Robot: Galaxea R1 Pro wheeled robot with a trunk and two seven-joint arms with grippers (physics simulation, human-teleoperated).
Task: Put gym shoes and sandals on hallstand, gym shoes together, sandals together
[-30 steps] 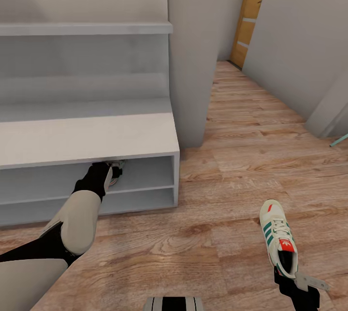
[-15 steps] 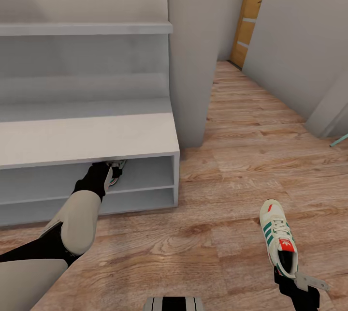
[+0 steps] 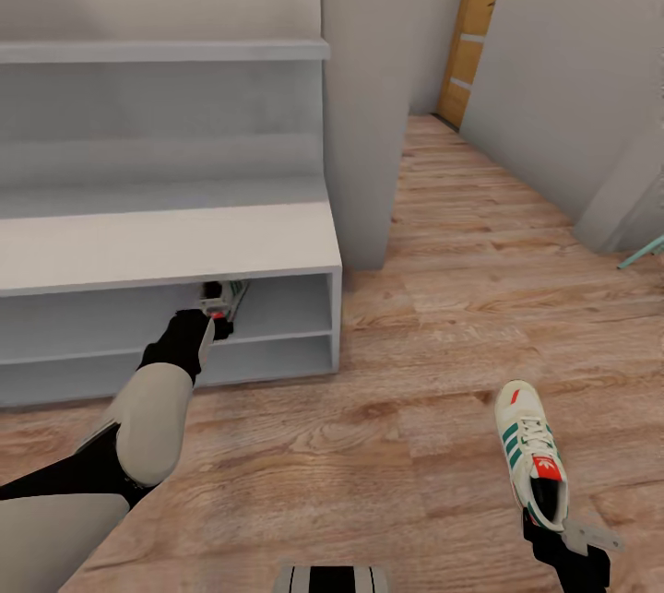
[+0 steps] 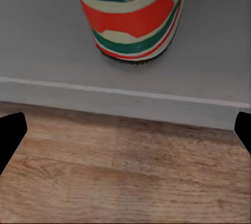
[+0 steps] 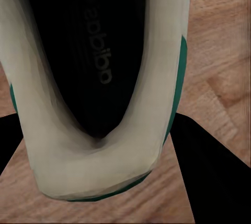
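One gym shoe (image 3: 223, 296) stands on the upper low shelf of the light-grey hallstand (image 3: 166, 247), under the bench top. Its red and green heel (image 4: 133, 20) faces my left gripper (image 3: 215, 323). That gripper is open, a little back from the shelf edge, with its fingertips (image 4: 10, 135) wide apart over the corridor floor (image 3: 415, 372). The second gym shoe (image 3: 530, 450) hangs over the floor at the lower right. My right gripper (image 3: 553, 524) is shut on its heel (image 5: 99, 171). The sandals are out of view.
A grey wall pillar (image 3: 364, 113) rises just right of the hallstand. The corridor runs on to a wooden door (image 3: 480, 21) at the back. A teal object (image 3: 641, 254) pokes in at the right edge. The robot's base (image 3: 332, 579) shows at the bottom.
My left gripper has drawn back from the shelf, leaving the gym shoe on it. The view has shifted slightly. The right arm and its shoe have stayed put.
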